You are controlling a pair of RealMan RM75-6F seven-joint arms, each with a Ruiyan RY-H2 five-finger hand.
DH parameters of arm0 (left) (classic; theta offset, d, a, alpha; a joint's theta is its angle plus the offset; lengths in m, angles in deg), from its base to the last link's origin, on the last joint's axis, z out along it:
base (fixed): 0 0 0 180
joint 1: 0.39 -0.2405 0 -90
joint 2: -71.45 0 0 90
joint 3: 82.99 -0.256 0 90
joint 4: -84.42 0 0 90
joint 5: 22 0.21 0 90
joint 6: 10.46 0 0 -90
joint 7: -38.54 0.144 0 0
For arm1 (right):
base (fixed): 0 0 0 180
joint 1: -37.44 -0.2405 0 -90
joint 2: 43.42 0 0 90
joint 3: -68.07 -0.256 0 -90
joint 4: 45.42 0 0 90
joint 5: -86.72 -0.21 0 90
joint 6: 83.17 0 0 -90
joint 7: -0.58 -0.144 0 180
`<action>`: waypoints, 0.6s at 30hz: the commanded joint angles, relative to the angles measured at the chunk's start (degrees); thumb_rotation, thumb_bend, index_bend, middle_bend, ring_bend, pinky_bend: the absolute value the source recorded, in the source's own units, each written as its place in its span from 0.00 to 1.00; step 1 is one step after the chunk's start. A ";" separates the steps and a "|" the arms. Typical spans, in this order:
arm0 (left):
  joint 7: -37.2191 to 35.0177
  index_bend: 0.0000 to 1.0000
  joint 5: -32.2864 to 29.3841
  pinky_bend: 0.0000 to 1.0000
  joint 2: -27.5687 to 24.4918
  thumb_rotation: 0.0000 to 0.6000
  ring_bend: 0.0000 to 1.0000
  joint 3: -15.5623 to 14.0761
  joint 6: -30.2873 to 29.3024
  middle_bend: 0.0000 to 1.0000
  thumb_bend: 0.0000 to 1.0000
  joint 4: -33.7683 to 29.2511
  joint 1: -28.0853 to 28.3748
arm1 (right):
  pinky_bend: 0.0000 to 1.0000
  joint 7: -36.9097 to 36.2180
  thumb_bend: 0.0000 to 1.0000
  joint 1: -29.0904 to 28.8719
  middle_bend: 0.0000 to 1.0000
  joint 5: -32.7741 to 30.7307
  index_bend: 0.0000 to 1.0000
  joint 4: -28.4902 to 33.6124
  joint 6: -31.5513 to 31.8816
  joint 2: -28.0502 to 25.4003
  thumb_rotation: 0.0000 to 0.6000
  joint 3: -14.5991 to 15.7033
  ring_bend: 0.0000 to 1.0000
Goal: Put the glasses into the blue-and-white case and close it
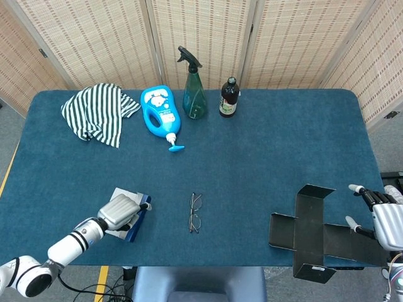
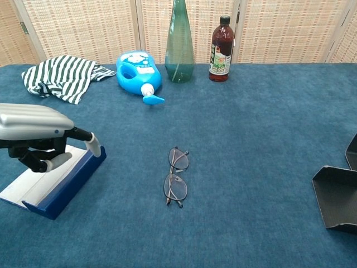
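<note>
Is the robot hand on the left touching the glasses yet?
Apart. The chest view shows bare blue table between the left robot hand, which is over the blue-and-white case, and the glasses; the head view shows the same gap.

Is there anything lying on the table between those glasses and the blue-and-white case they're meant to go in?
Nothing visible. Only bare blue cloth separates the glasses from the case; the left hand is over the case.
</note>
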 commanded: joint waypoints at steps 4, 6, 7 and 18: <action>7.73 0.25 -8.06 1.00 3.13 1.00 0.98 -0.47 2.73 0.95 0.78 2.11 4.41 | 0.36 -0.24 0.21 0.08 0.37 -0.15 0.23 -0.24 -0.10 0.12 1.00 0.00 0.39; 10.36 0.26 -11.25 1.00 3.86 1.00 0.98 -1.24 2.95 0.95 0.78 3.06 5.54 | 0.36 -0.30 0.21 0.10 0.37 -0.14 0.23 -0.29 -0.10 0.15 1.00 -0.01 0.40; 11.68 0.26 -12.72 1.00 4.04 1.00 0.98 -1.70 2.89 0.95 0.78 3.36 6.03 | 0.36 -0.32 0.21 0.10 0.37 -0.13 0.23 -0.33 -0.09 0.16 1.00 -0.01 0.40; 21.30 0.28 -27.89 1.00 3.58 0.97 0.98 -5.91 -5.46 0.95 0.78 4.70 7.62 | 0.36 -0.04 0.21 -0.32 0.37 0.18 0.23 -0.08 -0.50 0.32 1.00 -0.15 0.40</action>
